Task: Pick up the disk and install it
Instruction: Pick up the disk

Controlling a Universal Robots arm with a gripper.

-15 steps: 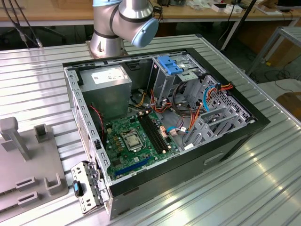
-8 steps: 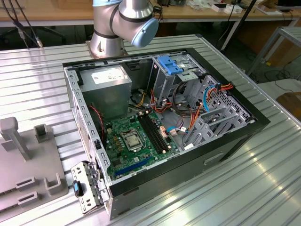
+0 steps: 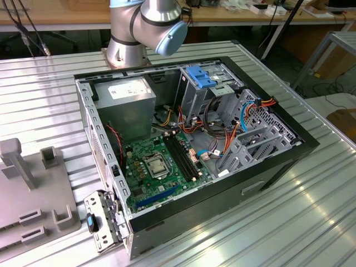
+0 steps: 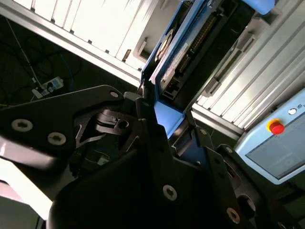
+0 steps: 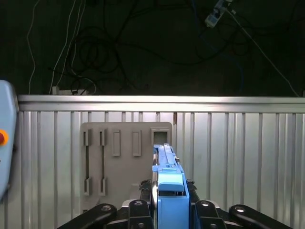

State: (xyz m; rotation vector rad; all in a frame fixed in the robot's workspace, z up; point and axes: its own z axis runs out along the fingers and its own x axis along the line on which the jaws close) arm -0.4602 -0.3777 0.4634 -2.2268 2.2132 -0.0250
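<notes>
The disk stands on edge between my gripper's two black fingers, its bright blue rail facing the first wrist view. In the second wrist view the same disk shows its dark body and blue frame reaching away from my gripper, which is shut on its near end. The disk hangs above the ribbed metal table, over a grey holder plate with slots. The open computer case lies on its side in the exterior view, with a drive cage with light-blue latches at its far end.
Inside the case are a grey power supply, a green motherboard and loose cables. The arm's base stands behind the case. The grey holder lies at the exterior view's left. A pendant with a red button lies on the table.
</notes>
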